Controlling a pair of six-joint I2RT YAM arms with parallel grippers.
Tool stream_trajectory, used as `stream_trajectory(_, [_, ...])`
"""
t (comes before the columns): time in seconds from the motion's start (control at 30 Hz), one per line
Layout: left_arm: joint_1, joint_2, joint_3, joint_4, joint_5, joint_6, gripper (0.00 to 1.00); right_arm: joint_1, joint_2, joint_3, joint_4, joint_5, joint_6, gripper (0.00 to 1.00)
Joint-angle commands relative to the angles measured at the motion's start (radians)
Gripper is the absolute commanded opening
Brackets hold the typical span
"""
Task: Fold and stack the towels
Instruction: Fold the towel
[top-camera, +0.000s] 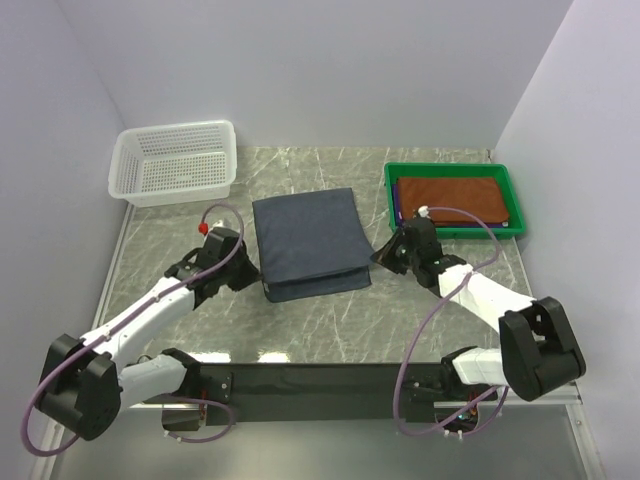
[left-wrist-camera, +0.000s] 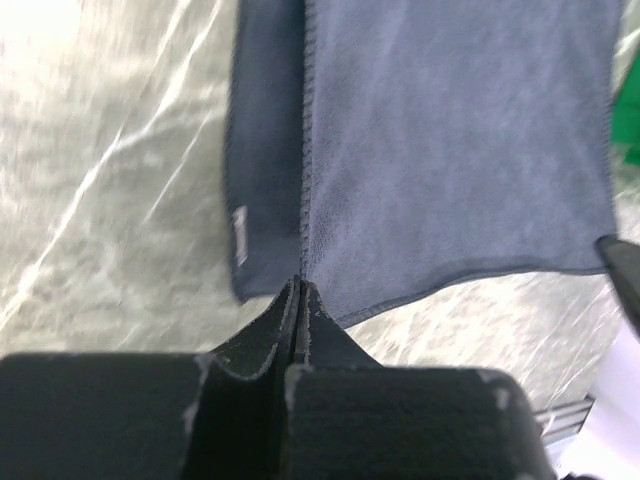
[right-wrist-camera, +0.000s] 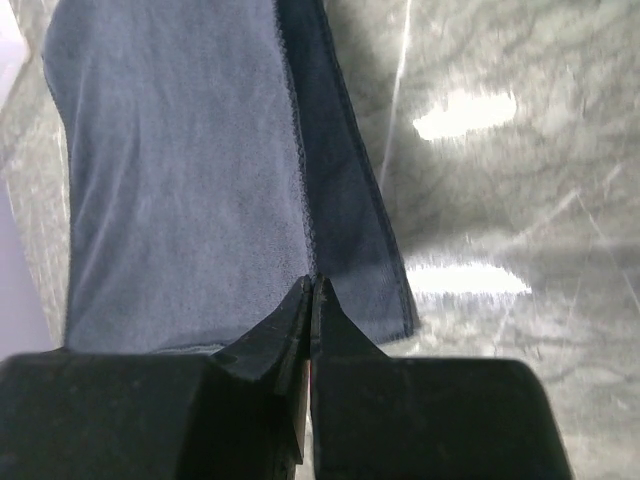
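A grey-blue towel (top-camera: 308, 243) is folded on the marble table, its upper layer held up at the near edge, its lower layer showing along the near edge. It partly fills the left wrist view (left-wrist-camera: 450, 150) and the right wrist view (right-wrist-camera: 180, 170). My left gripper (top-camera: 252, 276) sits at the towel's near left corner, jaws shut (left-wrist-camera: 300, 285) on the cloth. My right gripper (top-camera: 382, 256) sits at the towel's right edge, jaws shut (right-wrist-camera: 313, 283) on the cloth. A rust-brown towel (top-camera: 450, 200) lies folded in the green tray, with a purple towel's edge (top-camera: 397, 200) showing under it.
The green tray (top-camera: 450, 169) stands at the back right. A white mesh basket (top-camera: 175, 160) stands at the back left. Walls close in the table on three sides. A black strip runs along the near edge between the arm bases.
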Motion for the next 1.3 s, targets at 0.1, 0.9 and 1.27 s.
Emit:
stream_trajectory(0.1, [-0.014,-0.02,-0.146,0.041,0.083,-0.03,0.01,0.012,-0.005,-0.085,0.032,-0.019,0.005,0.0])
stream_trajectory(0.9, [-0.034,0.059,-0.145,0.042,0.031,-0.001,0.01,0.017,0.096,-0.078,0.05,0.008,0.006,0.0])
stream_trajectory(1.27, [-0.037,-0.041,-0.195,0.004,0.082,-0.018,0.01,0.017,0.003,-0.126,0.017,-0.006,-0.002,0.01])
